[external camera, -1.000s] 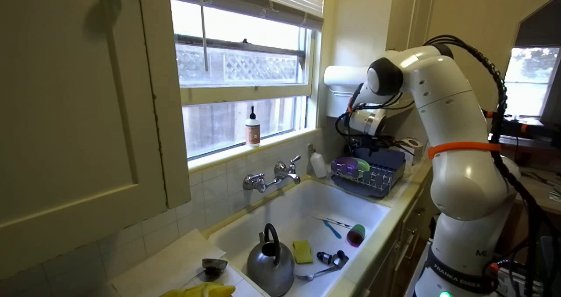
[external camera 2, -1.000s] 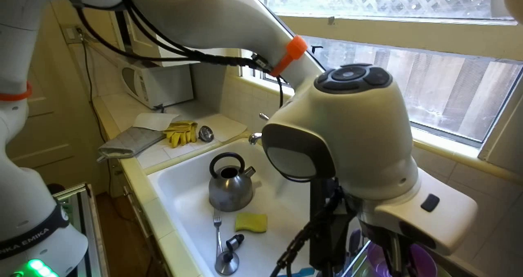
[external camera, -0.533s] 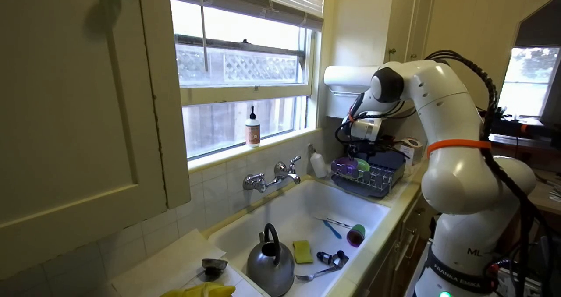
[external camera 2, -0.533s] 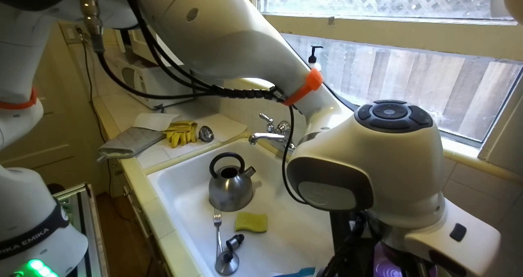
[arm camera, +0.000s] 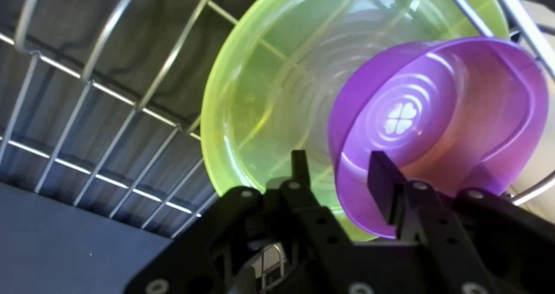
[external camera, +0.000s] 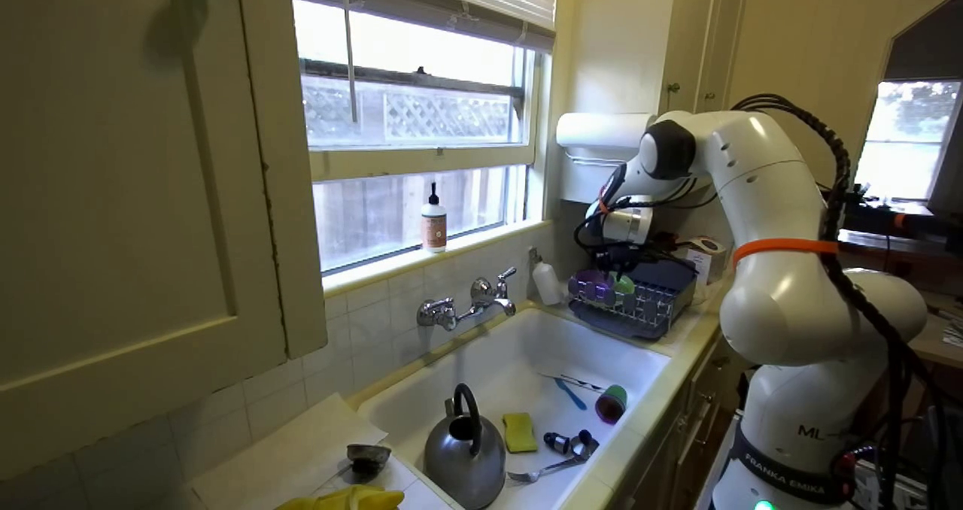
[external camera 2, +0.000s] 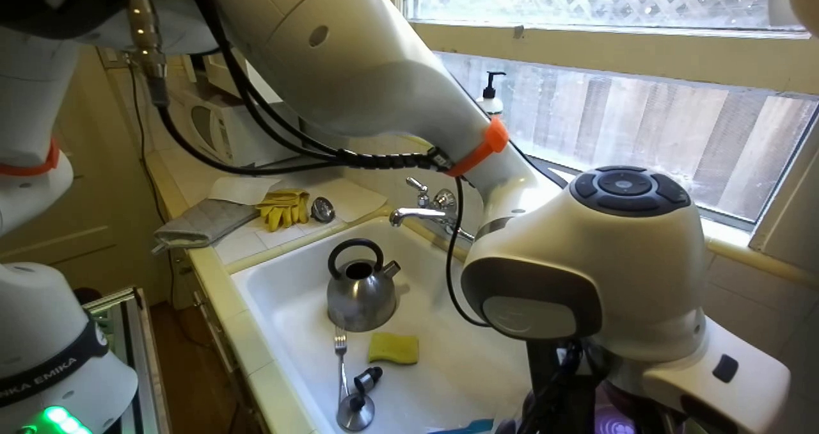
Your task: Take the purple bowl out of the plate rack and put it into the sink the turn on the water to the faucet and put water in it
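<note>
Wrist view — two bowls [arm camera: 438, 127], probably

My arm [external camera: 764, 156] is lower over the plate rack [external camera: 681, 299] than a second ago, the wrist [external camera 2: 588, 274] sitting further down in both exterior views, and I have the gripper [arm camera: 340, 172] down at the purple bowl [arm camera: 433, 112] instead of hanging above it, part of the bowl's wall showing between the parted fingers [arm camera: 383, 177]. In an exterior view my shift uncovers most of the faucet [external camera 2: 419, 214] and the top of a pump bottle [external camera 2: 491, 104], while less of the bowl shows under the wrist. In an exterior view, more of a white roll [external camera: 602, 130] shows, and a cabinet knob [external camera: 673, 87] comes clear of my arm.
</note>
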Action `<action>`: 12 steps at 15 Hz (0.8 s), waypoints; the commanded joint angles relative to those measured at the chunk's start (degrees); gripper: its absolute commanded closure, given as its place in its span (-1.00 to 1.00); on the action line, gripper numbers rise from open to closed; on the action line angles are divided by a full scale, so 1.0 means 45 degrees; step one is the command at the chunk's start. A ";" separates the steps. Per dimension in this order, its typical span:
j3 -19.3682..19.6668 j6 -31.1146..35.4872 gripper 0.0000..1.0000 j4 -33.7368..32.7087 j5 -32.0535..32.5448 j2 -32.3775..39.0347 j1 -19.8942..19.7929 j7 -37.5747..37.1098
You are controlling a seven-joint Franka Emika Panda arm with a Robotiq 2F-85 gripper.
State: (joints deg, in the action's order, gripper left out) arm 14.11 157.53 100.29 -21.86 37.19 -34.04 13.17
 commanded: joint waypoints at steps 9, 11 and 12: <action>-0.0269 0.0182 1.00 0.0618 0.0639 -0.0508 -0.0512 -0.1313; -0.0218 0.0244 1.00 0.0946 0.0603 -0.0869 -0.0492 -0.1469; -0.0144 0.0265 0.98 0.1142 0.0611 -0.1082 -0.0439 -0.1587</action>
State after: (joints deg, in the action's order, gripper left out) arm 13.29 157.65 101.16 -20.82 36.14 -35.99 8.79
